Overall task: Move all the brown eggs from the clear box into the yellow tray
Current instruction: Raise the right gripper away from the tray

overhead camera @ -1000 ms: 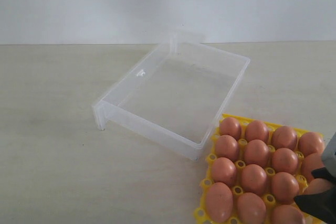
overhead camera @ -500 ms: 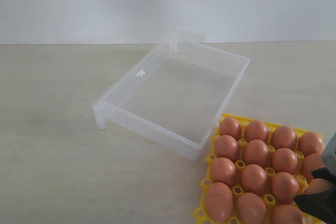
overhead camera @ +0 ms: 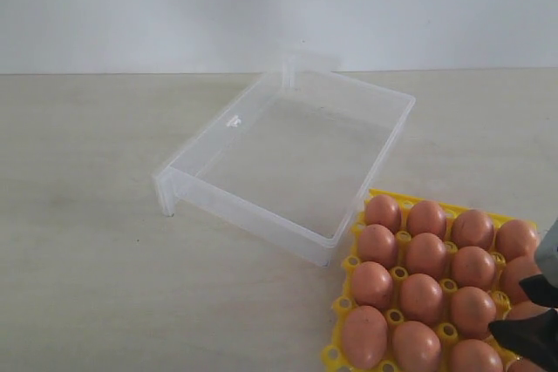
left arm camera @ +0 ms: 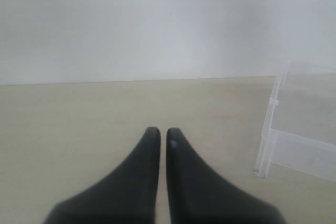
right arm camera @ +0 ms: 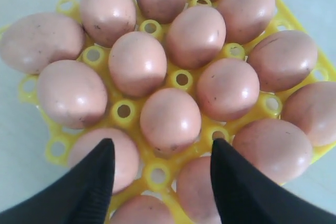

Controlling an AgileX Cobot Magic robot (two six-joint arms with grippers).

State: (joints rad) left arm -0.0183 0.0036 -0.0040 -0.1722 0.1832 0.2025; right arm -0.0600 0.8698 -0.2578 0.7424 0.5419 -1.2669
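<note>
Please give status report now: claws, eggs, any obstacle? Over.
Right claw open above brown eggs in yellow tray. Left claw shut, apart from clear box. Box empty. No obstacle seen.

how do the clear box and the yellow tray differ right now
The clear box holds no eggs; the yellow tray is packed with brown eggs. The clear box is see-through with plain low walls; the yellow tray is an opaque lattice of round cups. The clear box shows whole in the exterior view; the yellow tray is cut by the frame's edge. Both rest on the pale table.
</note>
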